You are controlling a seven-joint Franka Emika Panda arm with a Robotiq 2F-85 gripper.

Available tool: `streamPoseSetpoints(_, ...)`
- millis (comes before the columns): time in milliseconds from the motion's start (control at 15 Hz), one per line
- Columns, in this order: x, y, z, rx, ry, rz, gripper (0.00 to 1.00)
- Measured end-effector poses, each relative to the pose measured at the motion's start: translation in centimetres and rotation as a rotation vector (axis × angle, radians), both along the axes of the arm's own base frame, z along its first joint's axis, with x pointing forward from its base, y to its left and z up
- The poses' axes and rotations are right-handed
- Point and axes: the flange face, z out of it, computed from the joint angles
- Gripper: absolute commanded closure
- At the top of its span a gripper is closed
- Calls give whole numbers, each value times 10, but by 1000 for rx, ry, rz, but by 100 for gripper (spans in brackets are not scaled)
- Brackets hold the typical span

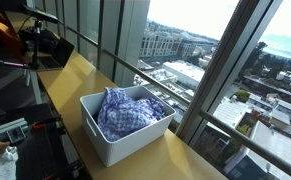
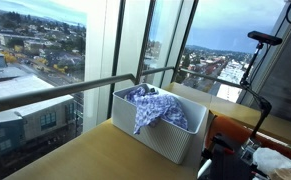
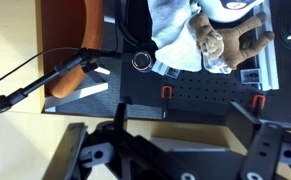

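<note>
In the wrist view my gripper [image 3: 183, 120] stands open, its two dark fingers wide apart with nothing between them. It hangs over a black perforated board [image 3: 200, 97] that carries red clamps [image 3: 166, 92]. Past the board a brown plush toy [image 3: 220, 42] lies against a white cloth [image 3: 175, 30]. In both exterior views a white bin [image 1: 125, 135] [image 2: 160, 135] sits on a wooden counter [image 1: 85, 75] by the windows. It holds a crumpled blue checked cloth [image 1: 130, 110] [image 2: 150, 105]. The gripper is visible only at the far right edge of the second exterior view.
A metal ring [image 3: 140, 61] lies by the white cloth. A thin black cable [image 3: 35, 75] crosses a pale counter beside a brown chair [image 3: 85, 40]. Window glass and a railing [image 2: 65, 88] run right behind the bin. A tripod [image 2: 260, 60] stands at the counter's end.
</note>
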Motion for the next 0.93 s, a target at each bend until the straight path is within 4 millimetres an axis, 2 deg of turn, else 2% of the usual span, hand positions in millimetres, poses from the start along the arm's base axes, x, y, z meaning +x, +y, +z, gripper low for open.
streamPoseSetpoints(267,0,0,0,0,0,0,0)
streamPoseSetpoints(467,6,8,-1,-2,-16,34,0)
streamPoseSetpoints(667,28,20,-4,-6,-84,95,0)
streamPoseSetpoints(933,71,29,-20,-5,-220,167,0)
